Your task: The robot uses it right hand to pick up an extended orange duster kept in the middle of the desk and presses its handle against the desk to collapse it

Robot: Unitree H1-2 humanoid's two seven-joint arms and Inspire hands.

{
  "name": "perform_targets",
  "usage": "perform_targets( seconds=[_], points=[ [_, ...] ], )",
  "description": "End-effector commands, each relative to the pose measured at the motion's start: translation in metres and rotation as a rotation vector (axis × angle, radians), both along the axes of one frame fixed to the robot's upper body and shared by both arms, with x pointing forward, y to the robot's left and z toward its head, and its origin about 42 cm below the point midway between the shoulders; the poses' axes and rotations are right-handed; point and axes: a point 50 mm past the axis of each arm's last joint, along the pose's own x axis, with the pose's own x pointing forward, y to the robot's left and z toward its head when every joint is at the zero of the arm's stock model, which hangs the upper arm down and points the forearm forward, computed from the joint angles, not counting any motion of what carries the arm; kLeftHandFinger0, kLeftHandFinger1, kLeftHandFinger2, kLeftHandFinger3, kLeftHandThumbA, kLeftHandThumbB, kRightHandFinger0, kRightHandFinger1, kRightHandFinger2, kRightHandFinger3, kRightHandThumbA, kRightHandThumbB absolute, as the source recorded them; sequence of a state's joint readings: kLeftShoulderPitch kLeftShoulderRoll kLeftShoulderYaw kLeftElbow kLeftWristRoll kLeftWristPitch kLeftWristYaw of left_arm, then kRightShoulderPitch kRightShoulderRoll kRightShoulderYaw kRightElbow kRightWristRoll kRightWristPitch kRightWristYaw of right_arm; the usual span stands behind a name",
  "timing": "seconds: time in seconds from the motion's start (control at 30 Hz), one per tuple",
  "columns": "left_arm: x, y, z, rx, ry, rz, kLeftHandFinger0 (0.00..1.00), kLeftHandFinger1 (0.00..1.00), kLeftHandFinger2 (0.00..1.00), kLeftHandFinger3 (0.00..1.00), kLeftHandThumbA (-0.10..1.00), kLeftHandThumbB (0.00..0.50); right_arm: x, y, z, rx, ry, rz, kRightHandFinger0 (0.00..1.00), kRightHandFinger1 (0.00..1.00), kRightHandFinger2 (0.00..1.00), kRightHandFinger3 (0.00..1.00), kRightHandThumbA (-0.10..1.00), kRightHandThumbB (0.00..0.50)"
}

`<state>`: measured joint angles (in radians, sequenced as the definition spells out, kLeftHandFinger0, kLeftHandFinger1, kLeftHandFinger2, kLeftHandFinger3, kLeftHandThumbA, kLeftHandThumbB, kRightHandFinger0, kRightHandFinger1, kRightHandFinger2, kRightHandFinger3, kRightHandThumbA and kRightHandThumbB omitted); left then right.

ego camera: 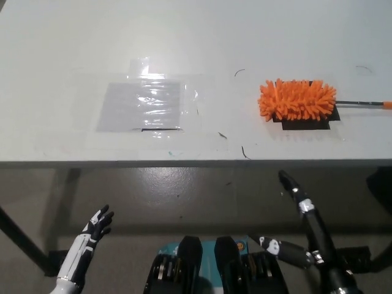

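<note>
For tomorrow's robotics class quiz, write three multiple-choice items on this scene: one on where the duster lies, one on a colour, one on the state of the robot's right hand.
1. Where does the orange duster lie on the desk?
A. at the right side
B. at the left edge
C. on the floor under it

2. What colour is the patch under the duster's head?
A. white
B. black
C. green

3. What is the state of the right hand?
A. closed on the duster's handle
B. pressing the duster's head
C. short of the desk's near edge, holding nothing

Answers:
1 A, the fluffy head sits at picture right, its thin handle running to the right edge.
2 B, dark tape shows beneath the head.
3 C, it hangs in front of the desk, apart from the duster; the left hand rests low at the left.
</note>
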<state>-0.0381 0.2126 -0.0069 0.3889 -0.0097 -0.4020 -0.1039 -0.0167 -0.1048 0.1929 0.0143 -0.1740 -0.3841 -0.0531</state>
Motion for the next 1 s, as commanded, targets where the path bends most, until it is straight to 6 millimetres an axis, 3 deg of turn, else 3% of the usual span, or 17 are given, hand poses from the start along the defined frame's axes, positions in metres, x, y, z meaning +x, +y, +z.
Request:
perform_targets(
  seconds=[0.0,0.1,0.23,0.27,0.33,0.57,0.63,0.7,0.97],
  points=[
    [0.001,0.002,0.011,0.007,-0.083,-0.044,1.0,1.0,1.0,1.0,1.0,0.304,-0.022,-0.005,0.058,-0.017,-0.3,-0.019,1.0,1.0,1.0,1.0,1.0,0.255],
    [0.002,0.003,0.012,0.009,-0.085,-0.043,1.0,1.0,1.0,1.0,1.0,0.304,-0.023,-0.018,0.101,-0.072,-0.391,-0.011,1.0,1.0,1.0,1.0,1.0,0.341],
    [0.004,0.003,0.013,0.014,-0.087,-0.044,1.0,1.0,1.0,1.0,1.0,0.308,-0.009,-0.035,0.151,-0.194,-0.437,-0.012,1.0,1.0,1.0,1.0,1.0,0.346],
    [0.004,0.003,0.013,0.013,-0.087,-0.044,1.0,1.0,1.0,1.0,1.0,0.303,0.003,-0.041,0.171,-0.273,-0.443,-0.033,1.0,1.0,1.0,1.0,1.0,0.354],
    [0.004,0.003,0.012,0.006,-0.085,-0.043,1.0,1.0,1.0,1.0,1.0,0.305,0.021,-0.046,0.192,-0.33,-0.445,-0.035,1.0,1.0,1.0,1.0,1.0,0.358],
    [0.005,0.003,0.013,0.013,-0.088,-0.043,1.0,1.0,1.0,1.0,1.0,0.301,0.107,-0.062,0.257,-0.528,-0.335,-0.014,1.0,1.0,1.0,1.0,1.0,0.31],
    [0.004,0.003,0.013,0.015,-0.087,-0.043,1.0,1.0,1.0,1.0,1.0,0.302,0.134,-0.062,0.271,-0.575,-0.282,-0.019,1.0,1.0,1.0,1.0,1.0,0.331],
    [0.004,0.004,0.013,0.018,-0.087,-0.042,1.0,1.0,1.0,1.0,1.0,0.302,0.161,-0.06,0.281,-0.593,-0.214,-0.01,1.0,1.0,1.0,1.0,1.0,0.321],
    [0.002,0.003,0.01,0.012,-0.077,-0.039,1.0,1.0,1.0,1.0,1.0,0.305,0.255,-0.038,0.3,-0.748,0.055,-0.015,1.0,1.0,1.0,1.0,1.0,0.332]
  ],
)
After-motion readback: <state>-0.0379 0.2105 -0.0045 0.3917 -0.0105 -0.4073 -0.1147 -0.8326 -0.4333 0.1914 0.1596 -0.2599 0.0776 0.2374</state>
